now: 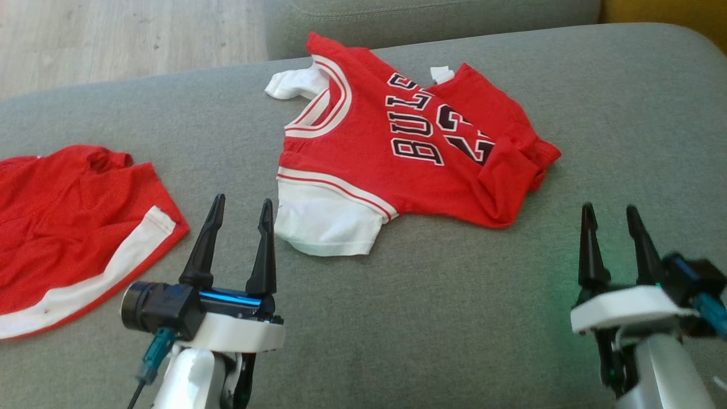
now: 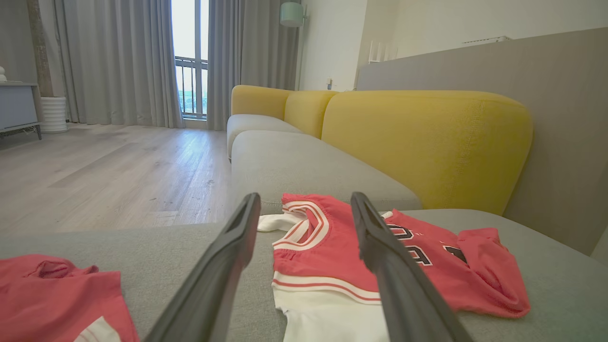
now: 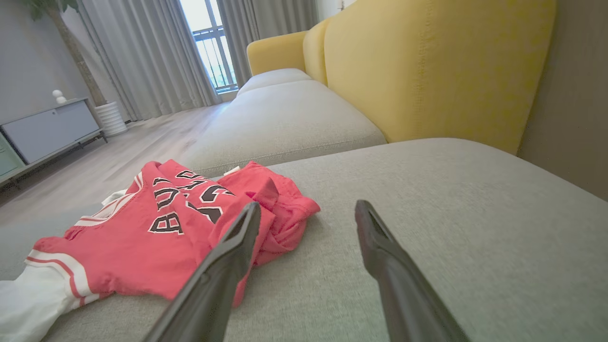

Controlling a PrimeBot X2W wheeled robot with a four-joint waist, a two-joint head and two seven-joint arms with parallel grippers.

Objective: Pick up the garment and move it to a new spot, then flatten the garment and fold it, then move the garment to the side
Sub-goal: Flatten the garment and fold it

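Note:
The garment (image 1: 397, 147) is a red jersey with white sleeves and dark lettering, lying rumpled on the grey sofa cushion (image 1: 454, 318), its right end bunched up. It also appears as the garment (image 2: 332, 266) in the left wrist view and the garment (image 3: 166, 232) in the right wrist view. My left gripper (image 1: 241, 207) is open just short of the white sleeve, holding nothing. My right gripper (image 1: 610, 213) is open to the right of the bunched hem, apart from the cloth and empty.
A second red garment with a white stripe (image 1: 74, 238) lies at the left of the cushion. Yellow backrests (image 2: 427, 137) stand behind the seat. Wooden floor (image 2: 104, 175) lies beyond the cushion's far edge, with another seat section (image 3: 285, 118) further off.

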